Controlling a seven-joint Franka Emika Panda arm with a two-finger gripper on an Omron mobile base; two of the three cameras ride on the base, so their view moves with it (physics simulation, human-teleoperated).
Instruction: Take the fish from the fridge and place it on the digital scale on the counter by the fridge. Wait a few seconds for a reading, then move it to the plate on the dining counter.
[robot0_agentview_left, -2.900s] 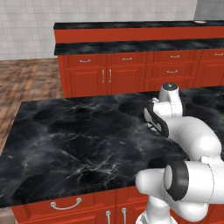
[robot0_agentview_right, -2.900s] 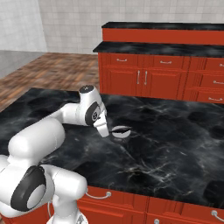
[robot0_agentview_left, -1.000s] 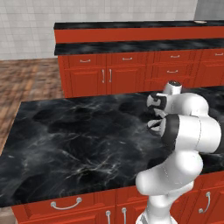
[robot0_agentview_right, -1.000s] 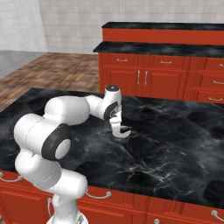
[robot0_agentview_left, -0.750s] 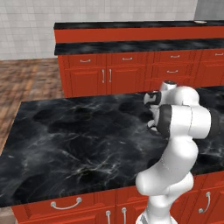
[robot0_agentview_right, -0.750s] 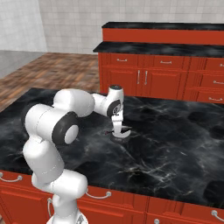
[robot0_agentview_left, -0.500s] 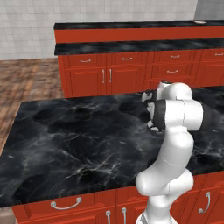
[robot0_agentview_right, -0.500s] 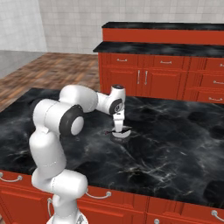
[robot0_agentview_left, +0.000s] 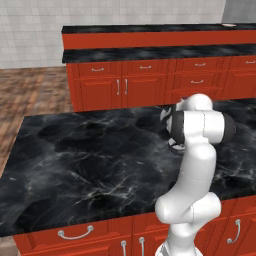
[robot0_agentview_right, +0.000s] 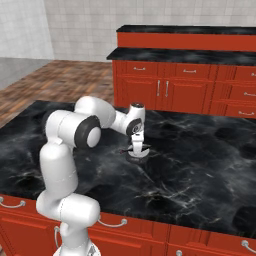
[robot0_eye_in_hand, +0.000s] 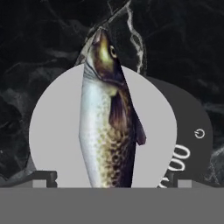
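Hand view looks straight down on the fish (robot0_eye_in_hand: 107, 118), lying lengthwise across the pale round platter of the digital scale (robot0_eye_in_hand: 52, 131). Head overhangs the platter rim on the side away from the fingers; tail end runs back between them, cut off at the frame bottom. Fingertips (robot0_eye_in_hand: 43, 177) spread wide, one each side of the fish, neither touching it, so released, not grasping. Looks set down for the weighing step: body resting on the platter, jaws clear so the load is the fish alone. Dark display panel with white digits and a power symbol sits beside one fingertip; digits too cropped to read.

Right base view gives the context the hand view lacks: gripper (robot0_agentview_right: 137, 148) pointing down, just above the scale (robot0_agentview_right: 138, 153), a small dark disc on the counter (robot0_agentview_right: 200, 165). Fish not distinguishable at that size. Arm bent back over itself, elbow high, wrist reaching inward. Red cabinets with handles and a raised red-fronted counter (robot0_agentview_right: 190, 40) well beyond.

Left base view: forearm covers the wrist; a sliver of the scale (robot0_agentview_left: 175, 148) peeks out under it. No read on finger spread from there.

Judgement: waiting for the reading; regrasp and transfer to the plate not yet done.
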